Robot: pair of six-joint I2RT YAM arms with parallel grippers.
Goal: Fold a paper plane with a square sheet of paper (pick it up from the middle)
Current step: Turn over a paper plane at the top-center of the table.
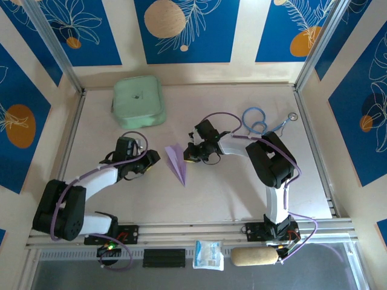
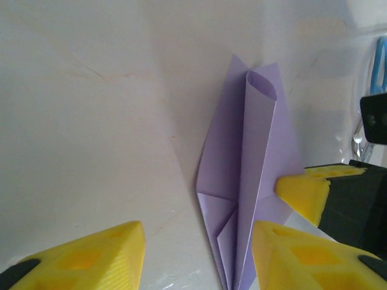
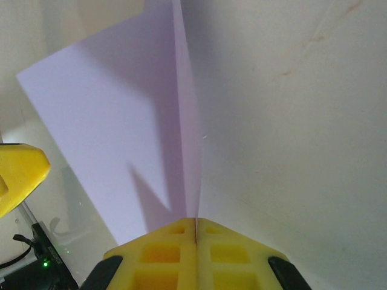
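From above, the paper plane (image 1: 176, 163) lies on the table (image 1: 242, 193) between the two arms, with its pointed end toward the near side and its wider end toward the far side. The left gripper (image 1: 151, 161) sits just to its left, and the right gripper (image 1: 190, 153) is at its right edge. A mint-green pouch (image 1: 139, 101) rests well apart at the far left.

In the left wrist view, the left gripper's yellow fingers (image 2: 115, 254) stand apart with nothing between their pads. The narrow end of the lilac dart lies in the gap, closer to the right-hand finger. At the far end, the top flap is curled into a loose roll instead of lying flat. A yellow finger of the other gripper touches the paper's right side.

In the right wrist view, the right gripper's fingers (image 3: 175, 248) are pressed fully together, and the upright centre fold of the paper runs straight into their seam, so they have the paper pinched. One wing spreads out to the left.

The main risk, as I judge it, is a skewed or spoiled fold.
- **Off-centre pinch:** the paper sits off-centre between the left fingers, so closing them could catch one wing alone and crumple it.
- **Opposing pull:** any pull against the right gripper's hold could tear the thin sheet or drag it out of the pinch.
- **Uncreased flap:** the curled flap could spring open.
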